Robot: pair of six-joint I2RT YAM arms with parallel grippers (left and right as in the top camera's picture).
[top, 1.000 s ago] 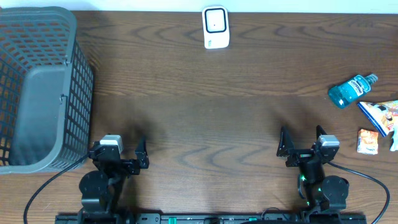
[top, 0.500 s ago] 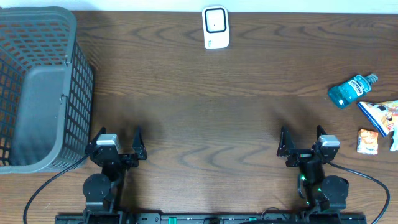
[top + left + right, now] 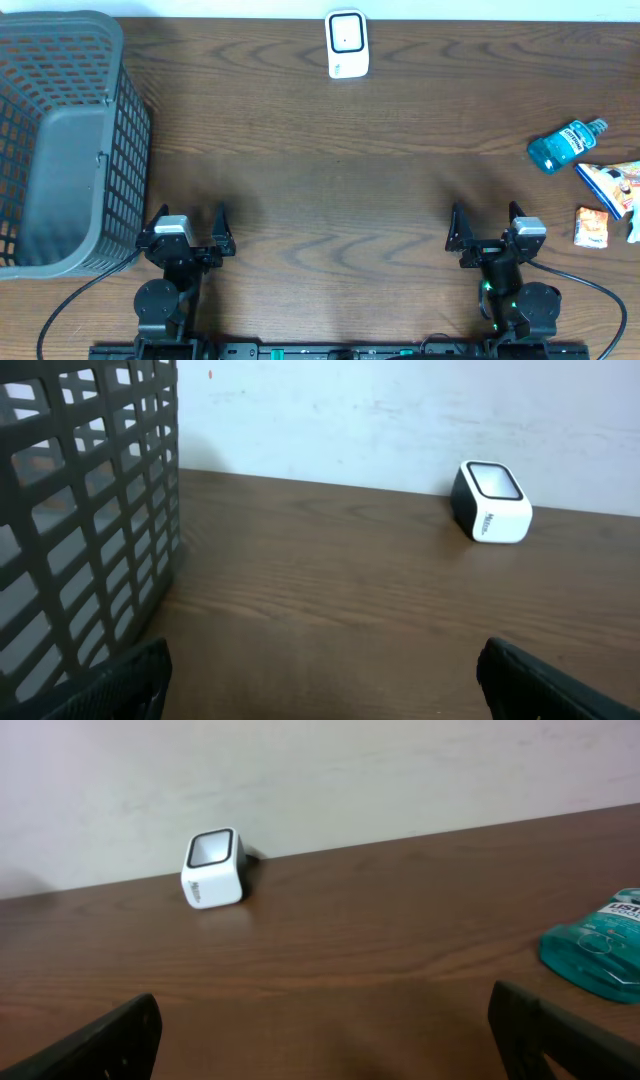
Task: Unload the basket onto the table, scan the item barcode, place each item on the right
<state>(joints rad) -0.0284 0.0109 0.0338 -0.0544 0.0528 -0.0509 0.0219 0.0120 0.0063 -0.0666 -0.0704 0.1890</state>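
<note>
Looking down on a dark wood table [image 3: 330,180] here. Got the left gripper [image 3: 188,222] raised at the near edge, just beside the corner of the grey mesh basket [image 3: 130,160], with jaws spread wide and nothing between them. Same deal with the right gripper [image 3: 484,220] at the near edge on the other side: jaws wide apart, gripping nothing, just bare wood in front.

Can spot the white scanner [image 3: 347,44] at the far edge, about midway across, standing upright with its dark window facing up and forward. Shows in both wrist views too, against the pale wall.

As for stuff to scan: all bunched at the right edge, well apart from both grippers. Teal mouthwash bottle [image 3: 566,144] lying on its side, cap pointing to the far right. Just nearer than that, a flat printed packet [image 3: 612,185], partly cut off by the frame. Then a small orange pack [image 3: 591,226] closest to the right arm. Can't make out a barcode on any of them from here.
</note>
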